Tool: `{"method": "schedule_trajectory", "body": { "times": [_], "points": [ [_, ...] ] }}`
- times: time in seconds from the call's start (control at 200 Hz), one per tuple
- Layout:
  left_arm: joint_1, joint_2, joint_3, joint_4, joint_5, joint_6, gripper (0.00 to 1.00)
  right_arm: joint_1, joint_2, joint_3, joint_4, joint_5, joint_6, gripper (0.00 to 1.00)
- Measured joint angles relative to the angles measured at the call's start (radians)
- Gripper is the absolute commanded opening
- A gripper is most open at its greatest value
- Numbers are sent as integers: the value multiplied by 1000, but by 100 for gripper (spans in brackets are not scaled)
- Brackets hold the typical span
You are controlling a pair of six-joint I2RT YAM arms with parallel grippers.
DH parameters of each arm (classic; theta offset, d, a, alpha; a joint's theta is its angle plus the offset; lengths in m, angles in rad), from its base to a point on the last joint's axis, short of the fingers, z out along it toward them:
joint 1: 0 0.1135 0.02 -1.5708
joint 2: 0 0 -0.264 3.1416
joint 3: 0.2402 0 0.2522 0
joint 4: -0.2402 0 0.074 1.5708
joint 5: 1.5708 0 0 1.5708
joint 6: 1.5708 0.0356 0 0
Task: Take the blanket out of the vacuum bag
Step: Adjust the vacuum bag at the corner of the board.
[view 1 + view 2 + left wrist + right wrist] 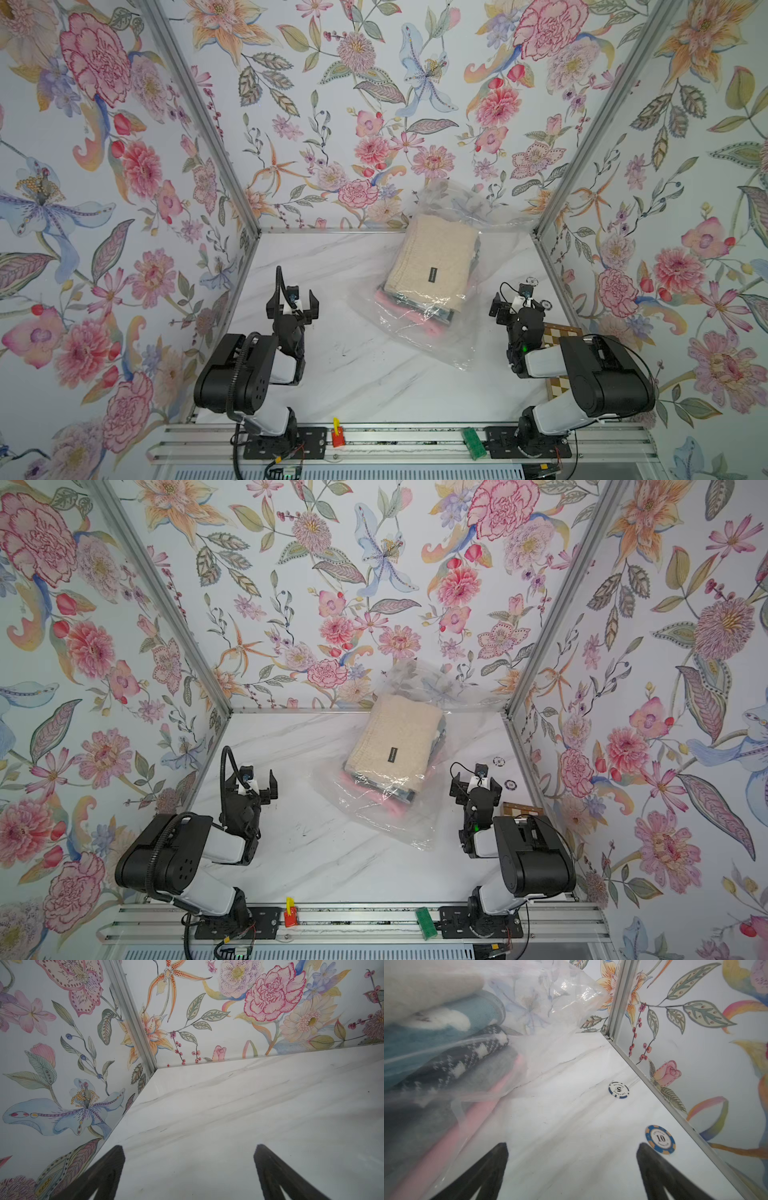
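The vacuum bag [419, 336] [376, 814] is clear crinkly plastic lying slantwise on the marble table, its far end up against the back wall. Inside is a stack of folded blankets. A cream blanket [434, 253] [397, 733] with a small black label lies on top, over pink, teal and dark patterned layers. In the right wrist view the bag [550, 1043] and the pink layer [467, 1118] lie beside my right gripper [572, 1146] [518, 303], which is open and empty to the bag's right. My left gripper [295, 297] [189, 1147] is open and empty, well to the bag's left.
Two poker chips [618, 1089] [660, 1139] lie near the right wall. A chessboard [559, 332] sits under the right arm. A red and yellow piece [337, 436] and a green board [473, 442] rest on the front rail. Floral walls enclose three sides.
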Motion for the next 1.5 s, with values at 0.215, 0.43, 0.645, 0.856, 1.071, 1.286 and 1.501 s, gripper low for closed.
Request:
{"method": "schedule_trajectory", "body": {
  "times": [0.215,0.43,0.645,0.856,1.071,1.286,1.501],
  "points": [
    [0,0,0,0,0,0,100,0,0,0,0,0,0,99],
    [0,0,0,0,0,0,100,0,0,0,0,0,0,99],
    [0,0,0,0,0,0,100,0,0,0,0,0,0,99],
    [0,0,0,0,0,0,100,6,0,0,2,6,-2,99],
    [0,0,-2,8,0,0,100,18,-1,-37,68,23,-8,99],
    [0,0,-8,34,-1,-1,100,21,-2,-52,96,28,-11,99],
    [0,0,-50,56,-5,-1,99,28,-15,-62,113,27,-22,99]
  ]
}}
